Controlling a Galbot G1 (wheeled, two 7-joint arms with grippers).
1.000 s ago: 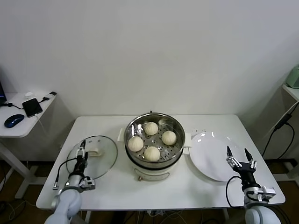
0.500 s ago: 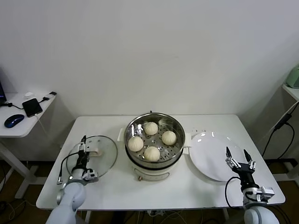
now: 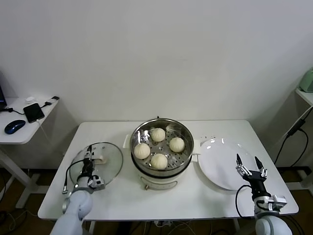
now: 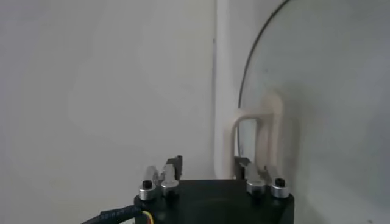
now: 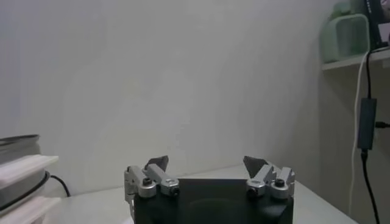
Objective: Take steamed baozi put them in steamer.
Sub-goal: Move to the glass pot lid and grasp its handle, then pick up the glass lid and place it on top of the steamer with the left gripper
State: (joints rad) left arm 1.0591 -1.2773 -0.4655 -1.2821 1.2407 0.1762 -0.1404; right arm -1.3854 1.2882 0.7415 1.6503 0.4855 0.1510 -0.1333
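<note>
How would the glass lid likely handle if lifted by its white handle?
The glass lid looks rigid and breakable, so it probably needs gentle handling. Its white handle is a narrow loop near the centre, so the lid would likely hang roughly level. The smooth glass may slide if pushed.

The steamer [image 3: 161,147] is a round, shiny stainless-steel pot on a cream-white base, upright and uncovered, with a perforated metal tray inside. Four steamed baozi [image 3: 159,160] lie on that tray: smooth, domed, cream-white buns, all dome-up. Taking the steamer's centre as reference, one sits toward the far wall [image 3: 157,134], one toward the robot's left [image 3: 142,151], one toward its right [image 3: 176,144], and one at the near side. The buns are spaced apart from one another in a rough diamond, each close to the steamer's inner wall.
</note>
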